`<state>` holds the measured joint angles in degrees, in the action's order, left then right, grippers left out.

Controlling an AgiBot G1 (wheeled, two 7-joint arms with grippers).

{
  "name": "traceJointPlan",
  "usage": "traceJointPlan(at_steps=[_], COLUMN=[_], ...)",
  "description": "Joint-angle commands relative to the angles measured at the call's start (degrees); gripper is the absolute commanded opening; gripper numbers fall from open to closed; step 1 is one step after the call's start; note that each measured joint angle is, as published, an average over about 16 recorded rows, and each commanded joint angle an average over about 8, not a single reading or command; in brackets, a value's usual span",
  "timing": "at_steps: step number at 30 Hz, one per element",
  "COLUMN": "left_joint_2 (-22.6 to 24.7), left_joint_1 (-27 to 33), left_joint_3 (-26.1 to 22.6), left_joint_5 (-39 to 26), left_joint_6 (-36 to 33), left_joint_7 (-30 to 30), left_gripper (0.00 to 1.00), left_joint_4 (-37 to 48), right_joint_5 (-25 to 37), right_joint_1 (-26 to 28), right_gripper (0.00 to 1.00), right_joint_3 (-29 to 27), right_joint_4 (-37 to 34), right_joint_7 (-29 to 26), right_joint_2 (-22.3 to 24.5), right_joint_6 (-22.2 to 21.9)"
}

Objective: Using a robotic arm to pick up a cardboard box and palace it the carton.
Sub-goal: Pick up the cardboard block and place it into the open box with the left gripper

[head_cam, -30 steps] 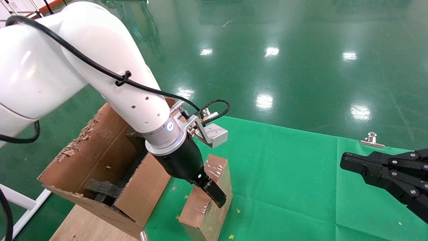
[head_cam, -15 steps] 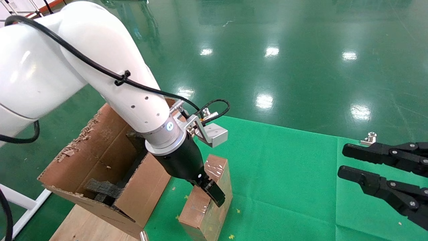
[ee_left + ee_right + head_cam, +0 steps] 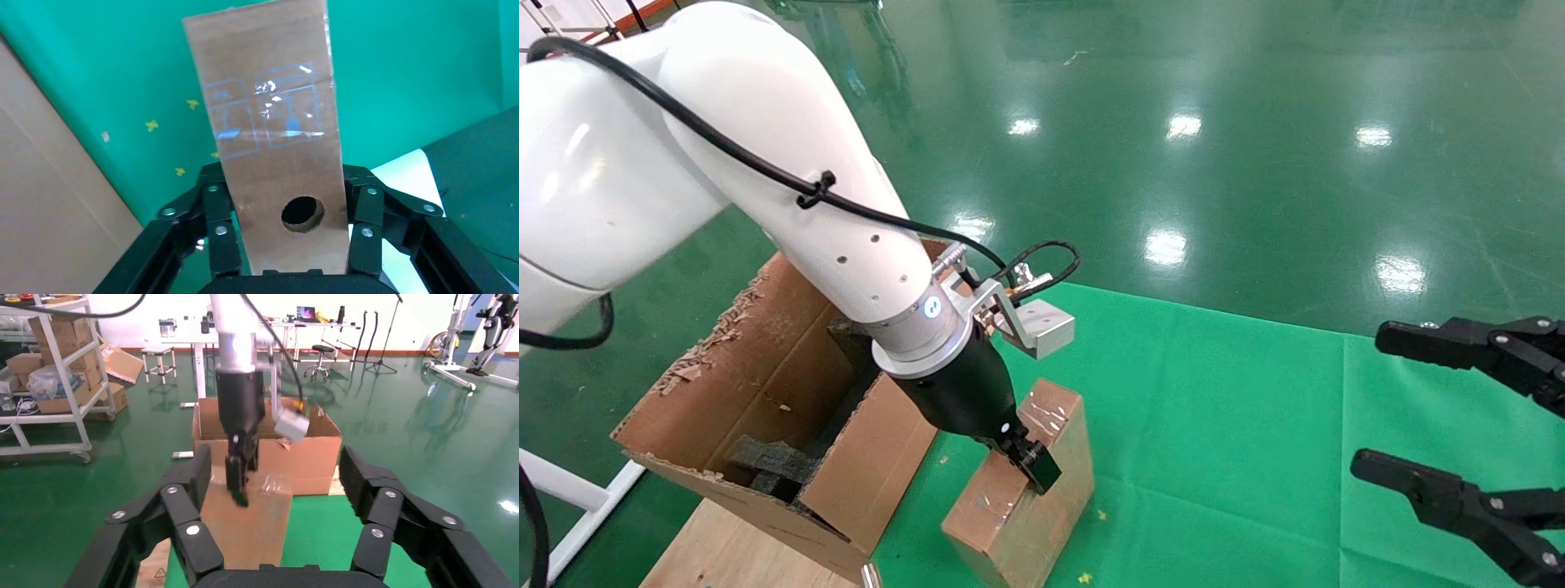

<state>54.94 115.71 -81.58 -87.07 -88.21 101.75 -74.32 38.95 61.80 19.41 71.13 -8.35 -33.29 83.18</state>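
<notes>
White arm (image 3: 764,155) w/ blk cable, silver wrist, blk claw (image 3: 1030,465).

Showed the cardboard box (image 3: 272,147) standing out from the left gripper (image 3: 287,236), black linked fingers (image 3: 217,226) pressed against both its long edges. Carried shiny tape with pale blue printed symbols on its face and one round hole (image 3: 302,214) near the gripped end. Lay over a green cloth (image 3: 122,73) dotted with yellow specks, with a brown cardboard surface (image 3: 49,202) alongside.
</notes>
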Motion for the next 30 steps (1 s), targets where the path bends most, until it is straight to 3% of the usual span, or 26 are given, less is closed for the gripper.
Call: traceJointPlan(at_steps=[1, 10, 19, 24, 30], left_joint_2=[-0.5, -10.9, -17.8, -21.0, -24.7], left_joint_1=[0.3, 10.7, 22.7, 23.4, 19.0], left_joint_3=[0.2, 5.3, 7.0, 4.5, 2.5], left_joint_5=[0.2, -0.2, -7.3, -9.5, -7.3], left_joint_6=[0.1, 0.2, -1.6, -1.9, 0.9], left_joint_7=[-0.3, -10.3, -23.2, -29.6, -40.0], left_gripper=[0.0, 0.0, 0.0, 0.0, 0.0], left_joint_4=[-0.2, 1.5, 8.8, 14.2, 23.2], right_joint_5=[0.0, 0.0, 0.0, 0.0, 0.0], right_joint_1=[0.0, 0.0, 0.0, 0.0, 0.0], right_gripper=[1.0, 1.0, 1.0, 1.0, 1.0], right_joint_3=[0.0, 0.0, 0.0, 0.0, 0.0], right_joint_4=[0.0, 0.0, 0.0, 0.0, 0.0], right_joint_7=[0.0, 0.0, 0.0, 0.0, 0.0], right_joint_2=[0.0, 0.0, 0.0, 0.0, 0.0], right_joint_6=[0.0, 0.0, 0.0, 0.0, 0.0])
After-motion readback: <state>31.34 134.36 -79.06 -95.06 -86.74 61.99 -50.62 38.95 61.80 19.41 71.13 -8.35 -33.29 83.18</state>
